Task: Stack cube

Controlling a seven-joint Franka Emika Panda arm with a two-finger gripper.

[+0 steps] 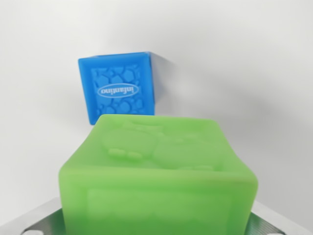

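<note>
A green soft cube (pixel 161 171) with a raised figure on its upper face fills the lower half of the wrist view. My gripper (pixel 156 225) is shut on it. Only the grey metal fingers (pixel 36 223) show, at the bottom corners on either side of the cube. Beyond the green cube, a blue cube (pixel 119 88) with a pebble pattern and a white logo rests on the white surface. It is slightly to the wrist view's left of centre, and the green cube's top edge hides its lower edge.
A plain white surface (pixel 254 73) surrounds both cubes. A soft shadow falls to the wrist view's right of the blue cube.
</note>
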